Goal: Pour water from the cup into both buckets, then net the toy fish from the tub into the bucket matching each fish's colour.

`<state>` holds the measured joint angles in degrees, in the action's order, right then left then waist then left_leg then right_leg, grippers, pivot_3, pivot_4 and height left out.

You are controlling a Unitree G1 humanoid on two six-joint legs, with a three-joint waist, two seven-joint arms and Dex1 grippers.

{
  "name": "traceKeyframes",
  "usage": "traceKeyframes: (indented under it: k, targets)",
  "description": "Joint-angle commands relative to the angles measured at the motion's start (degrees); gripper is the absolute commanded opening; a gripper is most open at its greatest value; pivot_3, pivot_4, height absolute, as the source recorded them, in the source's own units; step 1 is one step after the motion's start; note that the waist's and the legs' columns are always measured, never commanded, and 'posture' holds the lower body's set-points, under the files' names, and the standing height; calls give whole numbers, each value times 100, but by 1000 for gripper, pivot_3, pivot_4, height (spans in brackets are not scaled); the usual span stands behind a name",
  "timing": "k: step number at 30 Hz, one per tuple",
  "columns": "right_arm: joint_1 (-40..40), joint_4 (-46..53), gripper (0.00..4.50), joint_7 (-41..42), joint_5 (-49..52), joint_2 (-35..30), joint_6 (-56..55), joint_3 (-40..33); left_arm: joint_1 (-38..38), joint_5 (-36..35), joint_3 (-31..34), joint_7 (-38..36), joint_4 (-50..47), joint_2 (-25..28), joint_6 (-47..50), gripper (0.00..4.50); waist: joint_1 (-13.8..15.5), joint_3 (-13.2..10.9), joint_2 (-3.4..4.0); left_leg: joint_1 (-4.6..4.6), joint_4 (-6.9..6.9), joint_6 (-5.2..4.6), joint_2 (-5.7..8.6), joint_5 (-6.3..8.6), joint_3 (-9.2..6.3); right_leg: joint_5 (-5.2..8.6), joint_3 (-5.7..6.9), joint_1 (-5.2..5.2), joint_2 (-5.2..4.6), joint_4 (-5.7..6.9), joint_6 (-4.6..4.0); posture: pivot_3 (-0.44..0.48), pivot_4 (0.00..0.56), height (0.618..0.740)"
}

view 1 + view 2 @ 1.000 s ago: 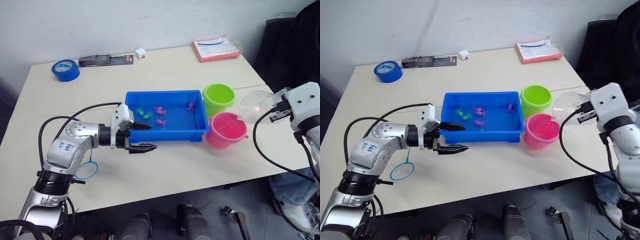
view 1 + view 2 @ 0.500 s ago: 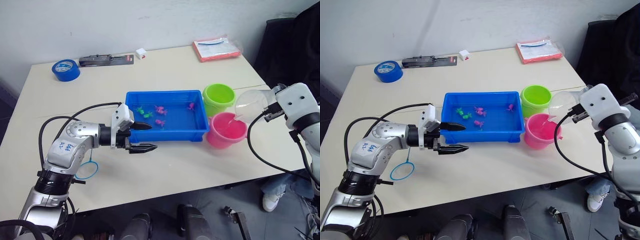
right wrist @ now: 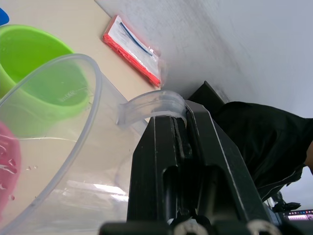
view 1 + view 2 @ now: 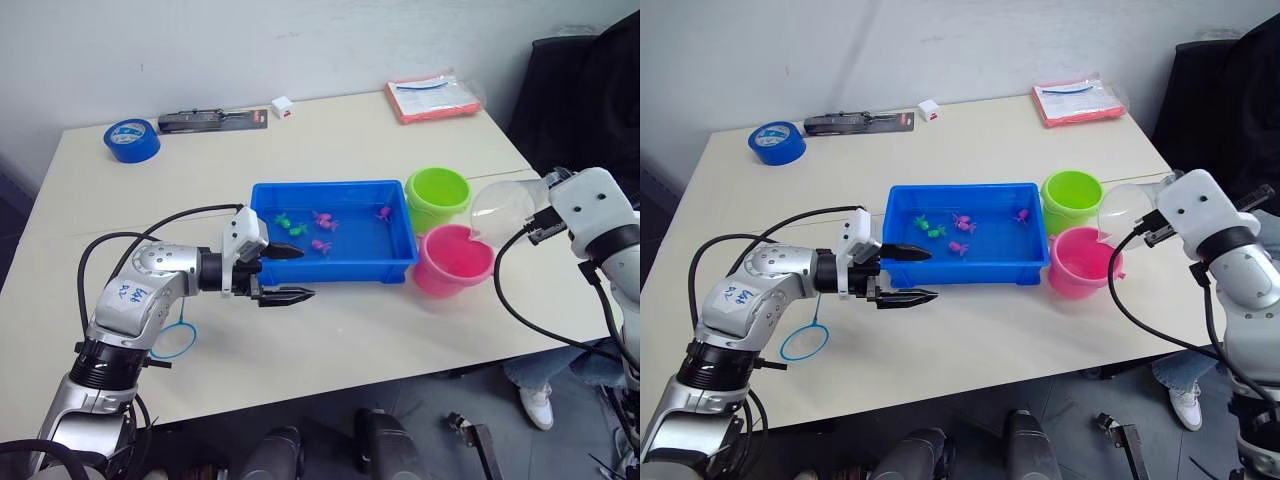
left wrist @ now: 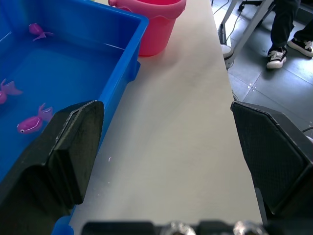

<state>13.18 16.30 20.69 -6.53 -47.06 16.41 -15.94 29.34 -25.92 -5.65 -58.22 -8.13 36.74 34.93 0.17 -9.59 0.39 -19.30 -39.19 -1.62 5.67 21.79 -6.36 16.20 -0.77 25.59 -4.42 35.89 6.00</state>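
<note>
Right gripper [image 3: 181, 147]: pinching the cup [image 4: 503, 212] handle, tipped over the pink bucket [image 4: 452, 260].
Left gripper [image 4: 283, 273]: spread, near the tub [image 4: 330, 270].

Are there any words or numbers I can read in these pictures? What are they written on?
Blue handwriting on the left arm: too blurred to read.
Faint raised markings on the clear cup: too faint to read.
Red packet at the far side of the table: any print is too small to read.
Black and red tool card: too small to read.
Blue tape roll: print on its inner core, too small to read.
Tub, buckets: no writing seen.
</note>
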Motion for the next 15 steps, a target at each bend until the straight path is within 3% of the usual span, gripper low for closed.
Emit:
traceKeyframes:
  k: [1, 15]
  targets:
    - [139, 67, 679, -2, -100, -80, -161, -57, 20, -7, 68, 24, -141, -3, -65, 4500, 1, 0, 0, 0, 0, 0, 0, 0, 0, 0, 0, 0, 0, 0, 0, 0, 150, 740]
    - [250, 102, 679, 20, 18, 110, 47, -166, 2, -27, 76, 51, -189, 19, -30, 4500, -1, 0, 0, 0, 0, 0, 0, 0, 0, 0, 0, 0, 0, 0, 0, 0, 150, 740]
